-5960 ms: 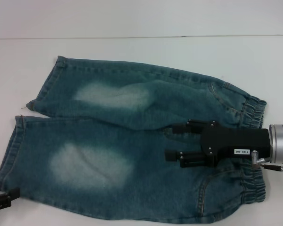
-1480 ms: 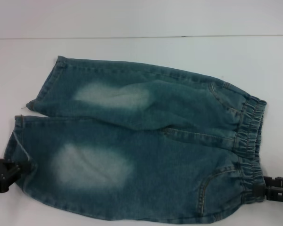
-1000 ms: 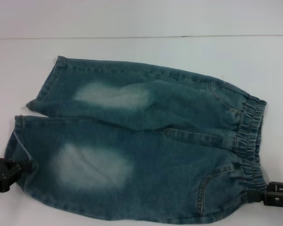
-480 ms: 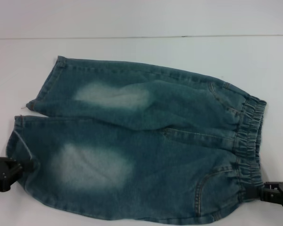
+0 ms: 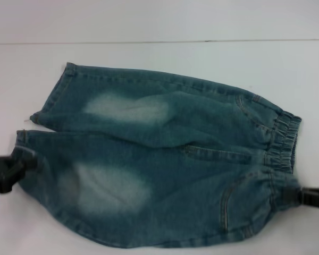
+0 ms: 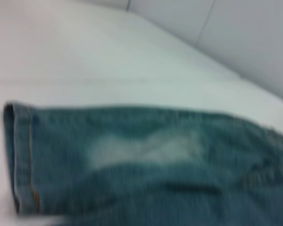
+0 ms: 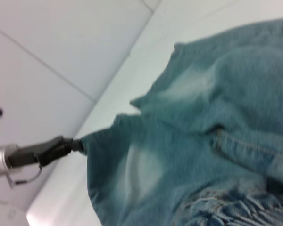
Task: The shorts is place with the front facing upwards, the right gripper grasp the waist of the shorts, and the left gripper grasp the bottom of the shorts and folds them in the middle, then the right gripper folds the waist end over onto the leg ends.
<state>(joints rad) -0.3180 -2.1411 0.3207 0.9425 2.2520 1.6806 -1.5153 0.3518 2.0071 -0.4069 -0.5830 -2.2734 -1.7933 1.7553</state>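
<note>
Left gripper (image 5: 22, 163) pinches shorts (image 5: 165, 159) hem; right gripper (image 5: 299, 195) pinches waist (bare white table (image 5: 159, 58)).

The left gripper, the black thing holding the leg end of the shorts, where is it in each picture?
Head view: left gripper at the left edge, pinching the near leg's hem.
Left wrist view: not in it.
Right wrist view: at the far left, gripping the hem.
Shared landmark: the faded patch on the shorts' near leg.

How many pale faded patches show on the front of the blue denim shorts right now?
2. One faded patch lies on the far leg of the blue denim shorts; the other faded patch lies on the near leg. Any on the underside are hidden.
</note>
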